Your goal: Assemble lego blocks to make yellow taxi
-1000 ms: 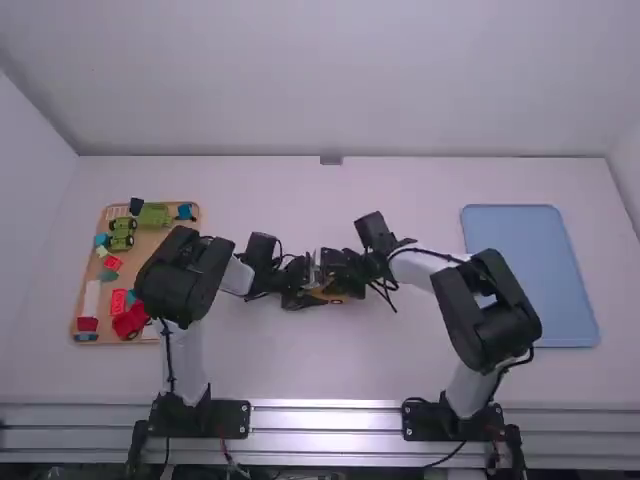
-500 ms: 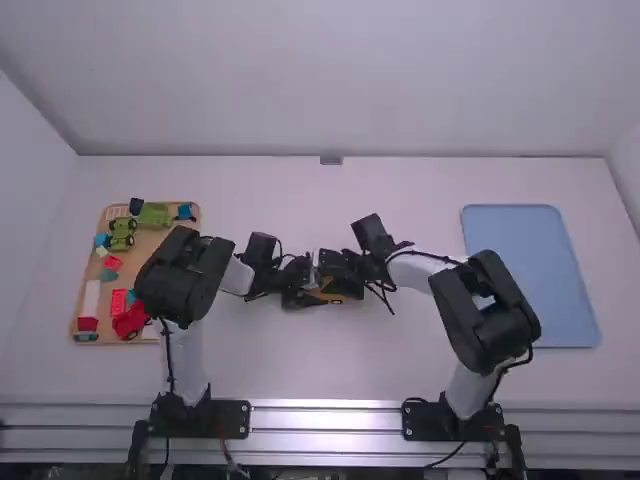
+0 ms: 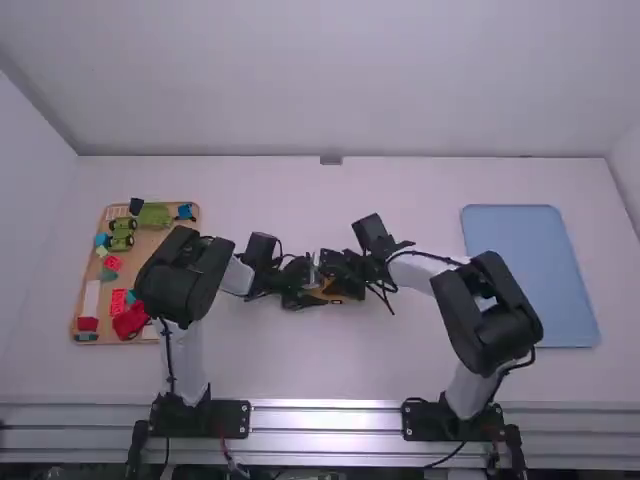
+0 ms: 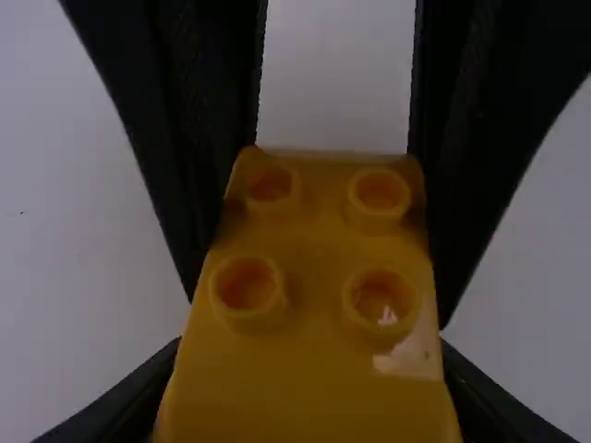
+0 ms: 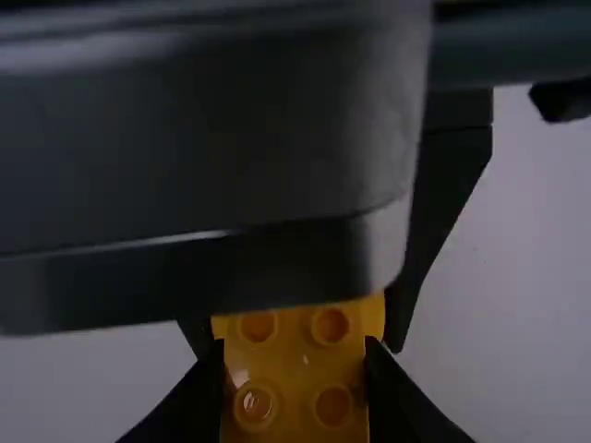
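Yellow block (image 4: 314,397) looks smooth plastic, lightly glossy. Tray (image 3: 146,252) looks wooden, matt. Front rail (image 3: 325,421): shiny metal.

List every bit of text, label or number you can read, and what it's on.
None readable.
Yellow block: no legible lettering; the pale patch by one stud looks like glare.
Toys' tray and the pieces on it: too small to read.
Blue tray: no lettering I can make out.

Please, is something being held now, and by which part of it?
Yes, a yellow studded block. The left pincer grips it by the sides of one end, the right pincer by the sides of the other end.
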Robot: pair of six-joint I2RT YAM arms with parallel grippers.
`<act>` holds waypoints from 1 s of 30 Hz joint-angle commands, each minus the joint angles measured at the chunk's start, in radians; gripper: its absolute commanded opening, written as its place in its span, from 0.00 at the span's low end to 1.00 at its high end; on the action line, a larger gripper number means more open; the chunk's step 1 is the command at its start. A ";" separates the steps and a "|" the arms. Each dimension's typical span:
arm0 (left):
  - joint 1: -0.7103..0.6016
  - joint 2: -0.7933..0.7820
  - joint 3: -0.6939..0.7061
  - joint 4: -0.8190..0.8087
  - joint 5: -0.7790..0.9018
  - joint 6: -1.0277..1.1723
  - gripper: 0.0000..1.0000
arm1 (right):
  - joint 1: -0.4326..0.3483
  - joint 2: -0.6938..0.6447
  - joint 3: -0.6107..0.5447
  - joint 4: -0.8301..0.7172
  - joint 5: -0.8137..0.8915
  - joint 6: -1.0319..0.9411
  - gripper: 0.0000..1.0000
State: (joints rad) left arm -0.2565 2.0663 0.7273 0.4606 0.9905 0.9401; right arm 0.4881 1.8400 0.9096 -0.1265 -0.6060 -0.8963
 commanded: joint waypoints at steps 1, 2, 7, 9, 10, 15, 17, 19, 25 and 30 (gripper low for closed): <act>-0.005 0.029 -0.019 -0.027 -0.094 -0.034 0.24 | 0.002 -0.016 0.003 -0.013 0.007 0.009 0.00; -0.005 0.029 -0.019 -0.029 -0.094 -0.034 0.24 | -0.002 -0.016 -0.002 -0.011 0.000 0.009 0.00; -0.005 0.029 -0.019 -0.030 -0.102 -0.034 0.24 | -0.025 -0.016 -0.012 -0.012 -0.009 0.009 0.00; -0.005 0.029 -0.019 -0.031 -0.118 -0.035 0.24 | -0.026 -0.016 -0.027 -0.011 -0.022 0.010 0.00; -0.005 0.029 -0.019 -0.035 -0.119 -0.034 0.24 | -0.036 -0.016 -0.042 -0.004 -0.029 0.010 0.00; -0.005 0.029 -0.019 -0.034 -0.117 -0.034 0.24 | -0.039 -0.016 -0.071 0.064 -0.051 0.010 0.00; -0.005 0.029 -0.019 -0.034 -0.116 -0.035 0.24 | -0.028 -0.016 -0.077 0.065 -0.051 0.010 0.00; -0.005 0.029 -0.019 -0.035 -0.116 -0.035 0.24 | -0.029 -0.016 -0.089 0.069 -0.052 0.010 0.00; -0.005 0.029 -0.018 -0.035 -0.116 -0.035 0.23 | -0.008 -0.016 -0.098 0.067 -0.051 0.010 0.00; -0.005 0.029 -0.019 -0.034 -0.116 -0.035 0.23 | 0.012 -0.016 -0.098 0.068 -0.027 0.025 0.00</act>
State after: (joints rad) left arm -0.2581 2.0659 0.7273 0.4587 0.9874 0.9451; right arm 0.4633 1.8194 0.8402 -0.0364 -0.6407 -0.8890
